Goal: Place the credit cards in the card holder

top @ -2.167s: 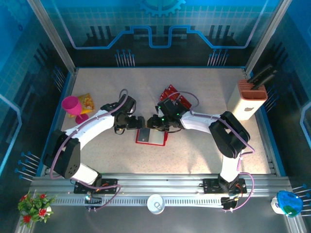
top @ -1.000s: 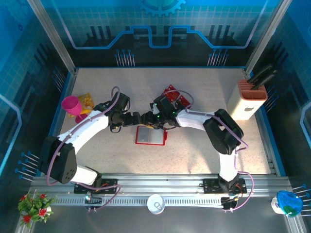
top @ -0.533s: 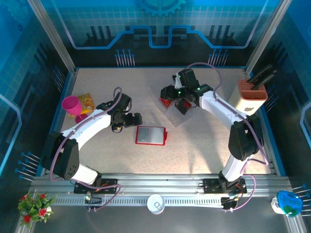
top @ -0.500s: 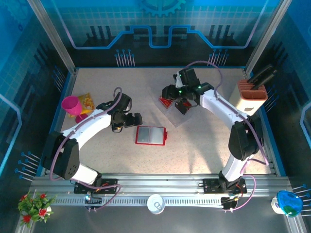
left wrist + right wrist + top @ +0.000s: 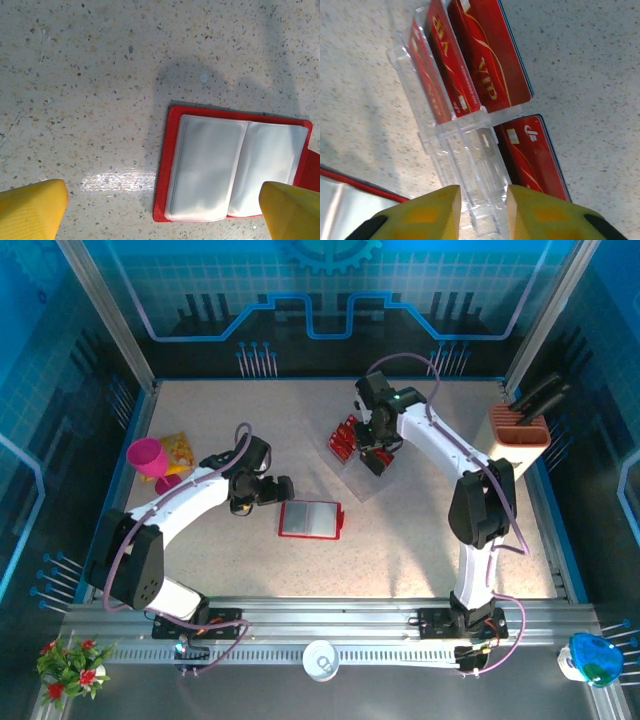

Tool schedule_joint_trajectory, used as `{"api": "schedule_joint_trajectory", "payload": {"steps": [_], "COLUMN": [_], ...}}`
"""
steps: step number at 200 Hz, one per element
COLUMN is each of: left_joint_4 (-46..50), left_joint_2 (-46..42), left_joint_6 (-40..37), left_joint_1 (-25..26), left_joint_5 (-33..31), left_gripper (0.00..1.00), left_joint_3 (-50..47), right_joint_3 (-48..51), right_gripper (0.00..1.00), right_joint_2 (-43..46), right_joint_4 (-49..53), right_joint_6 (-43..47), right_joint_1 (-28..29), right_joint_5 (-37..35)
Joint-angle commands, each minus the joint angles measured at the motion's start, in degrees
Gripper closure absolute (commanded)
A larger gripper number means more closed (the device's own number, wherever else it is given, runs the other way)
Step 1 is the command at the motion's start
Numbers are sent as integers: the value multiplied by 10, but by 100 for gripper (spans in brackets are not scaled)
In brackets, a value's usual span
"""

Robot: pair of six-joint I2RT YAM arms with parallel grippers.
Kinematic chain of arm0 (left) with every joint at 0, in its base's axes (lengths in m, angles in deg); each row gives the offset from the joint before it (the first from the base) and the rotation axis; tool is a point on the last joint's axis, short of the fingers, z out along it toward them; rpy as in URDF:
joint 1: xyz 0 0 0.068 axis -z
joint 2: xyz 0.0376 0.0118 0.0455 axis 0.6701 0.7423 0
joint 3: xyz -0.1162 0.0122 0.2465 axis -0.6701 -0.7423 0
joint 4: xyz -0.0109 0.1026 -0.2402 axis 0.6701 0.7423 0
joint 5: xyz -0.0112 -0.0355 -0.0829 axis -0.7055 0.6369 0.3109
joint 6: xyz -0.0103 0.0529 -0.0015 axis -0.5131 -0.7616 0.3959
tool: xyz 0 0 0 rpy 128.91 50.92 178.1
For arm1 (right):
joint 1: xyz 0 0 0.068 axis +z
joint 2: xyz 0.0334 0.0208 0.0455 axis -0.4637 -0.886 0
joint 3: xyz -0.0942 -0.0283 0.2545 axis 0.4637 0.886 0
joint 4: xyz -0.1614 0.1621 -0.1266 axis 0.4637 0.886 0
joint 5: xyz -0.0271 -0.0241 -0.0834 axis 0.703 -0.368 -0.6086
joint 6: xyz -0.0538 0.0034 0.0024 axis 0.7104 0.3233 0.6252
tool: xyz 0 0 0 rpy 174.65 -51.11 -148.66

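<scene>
Red credit cards [image 5: 470,65], beyond the card holder [image 5: 310,519]
Left gripper [image 5: 283,489] spread wide beside the holder; beyond it, right gripper [image 5: 483,210], fingers nearly together over the clear tray [image 5: 470,150], grip unclear. Cards likely stiff, slick: pinch an upper edge.

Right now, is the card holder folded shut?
No, the card holder lies spread open on the table, its pale inner sleeves facing up.
</scene>
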Motion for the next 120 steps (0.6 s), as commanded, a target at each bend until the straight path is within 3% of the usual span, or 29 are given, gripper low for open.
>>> {"api": "schedule_joint_trajectory", "payload": {"steps": [1,120], "left_joint_4": [5,8], "left_joint_2": [-1,7], "left_joint_6": [1,1], "left_joint_1": [-1,-1], "left_joint_5": [1,4], "left_gripper": [1,1], "left_joint_3": [-9,1], "right_joint_3": [-28,-22], "right_gripper": [69,73], "right_joint_2": [-21,-64], "right_joint_4": [50,47], "right_joint_6": [36,43], "right_joint_1": [9,11], "right_joint_5": [-45,-42]}}
